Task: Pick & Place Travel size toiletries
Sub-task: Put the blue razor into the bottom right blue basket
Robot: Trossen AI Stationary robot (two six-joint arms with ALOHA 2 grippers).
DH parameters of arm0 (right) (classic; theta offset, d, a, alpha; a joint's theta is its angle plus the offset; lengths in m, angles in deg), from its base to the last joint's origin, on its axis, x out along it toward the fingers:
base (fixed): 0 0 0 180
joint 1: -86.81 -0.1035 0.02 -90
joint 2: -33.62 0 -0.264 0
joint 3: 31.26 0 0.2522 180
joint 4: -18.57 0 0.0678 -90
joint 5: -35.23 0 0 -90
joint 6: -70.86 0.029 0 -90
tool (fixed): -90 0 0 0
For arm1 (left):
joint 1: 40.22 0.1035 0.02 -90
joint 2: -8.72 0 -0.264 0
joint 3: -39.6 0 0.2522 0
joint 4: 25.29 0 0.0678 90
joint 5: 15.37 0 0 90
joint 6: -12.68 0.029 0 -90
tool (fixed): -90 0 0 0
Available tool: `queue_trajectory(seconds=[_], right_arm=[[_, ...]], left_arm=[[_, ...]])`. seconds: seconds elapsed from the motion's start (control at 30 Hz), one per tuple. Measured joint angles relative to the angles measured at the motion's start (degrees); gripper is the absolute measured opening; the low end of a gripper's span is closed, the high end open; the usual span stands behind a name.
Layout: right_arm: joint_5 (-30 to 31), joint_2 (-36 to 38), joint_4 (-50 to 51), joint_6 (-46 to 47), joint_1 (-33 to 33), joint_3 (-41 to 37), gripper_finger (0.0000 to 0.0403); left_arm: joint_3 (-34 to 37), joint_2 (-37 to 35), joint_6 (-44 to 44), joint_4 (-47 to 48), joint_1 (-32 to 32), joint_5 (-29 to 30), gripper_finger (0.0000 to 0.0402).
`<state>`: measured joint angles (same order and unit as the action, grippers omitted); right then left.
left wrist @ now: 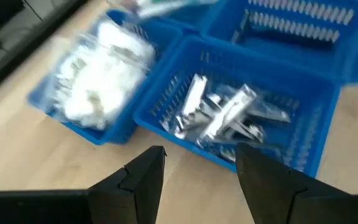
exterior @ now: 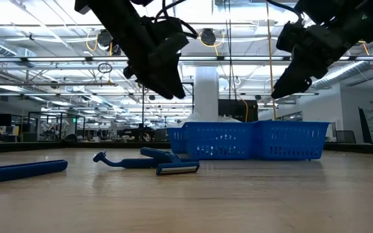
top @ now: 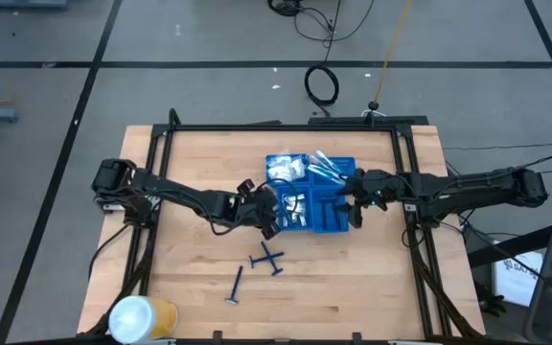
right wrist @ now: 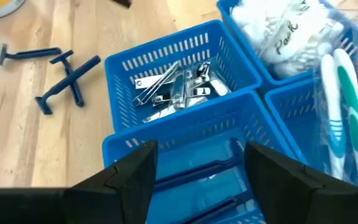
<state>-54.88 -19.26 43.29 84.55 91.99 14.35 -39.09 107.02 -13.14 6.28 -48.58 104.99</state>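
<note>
Hovering open and empty: left gripper (top: 268,213) at the blue tray (top: 332,228)'s left edge, right gripper (top: 356,203) over it. Three razors (top: 267,259) lie nearer, probably closest to left; crossed pair's axes differ.

both dark arms reach inward from opposite sides and nearly meet at mid-counter. the left pincer (top: 268,215) hangs raised, its two fingers (left wrist: 143,178) parted with nothing between them. the right pincer (top: 356,199) hangs raised too (angled downward), fingers (right wrist: 132,174) spread apart and empty.
</note>
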Motion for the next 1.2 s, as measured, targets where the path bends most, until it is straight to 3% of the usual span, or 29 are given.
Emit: queue_trajectory(seconds=[0.1,0.23,0.3,0.7,1.2], right_arm=[[0.1,0.0,0.0,0.0,0.1,0.0,0.0225],[0.0,0.0,0.0,0.0,0.0,0.0,0.0222],[0.0,0.0,0.0,0.0,0.0,0.0,0.0222],[0.0,0.0,-0.4,-0.9,0.0,0.0,0.0221],[0.0,0.0,-2.5,-0.9,0.0,0.0,0.0216]], left_arm=[[0.0,0.1,2.9,0.5,0.0,-6.0,0.0195],[0.0,0.1,11.9,1.9,-1.5,-19.4,0.0195],[0.0,0.1,15.7,2.9,-3.0,-22.5,0.0195],[0.1,3.3,30.9,2.1,-8.7,-22.9,0.0195],[0.1,9.9,34.4,2.5,-6.2,-24.8,0.0195]])
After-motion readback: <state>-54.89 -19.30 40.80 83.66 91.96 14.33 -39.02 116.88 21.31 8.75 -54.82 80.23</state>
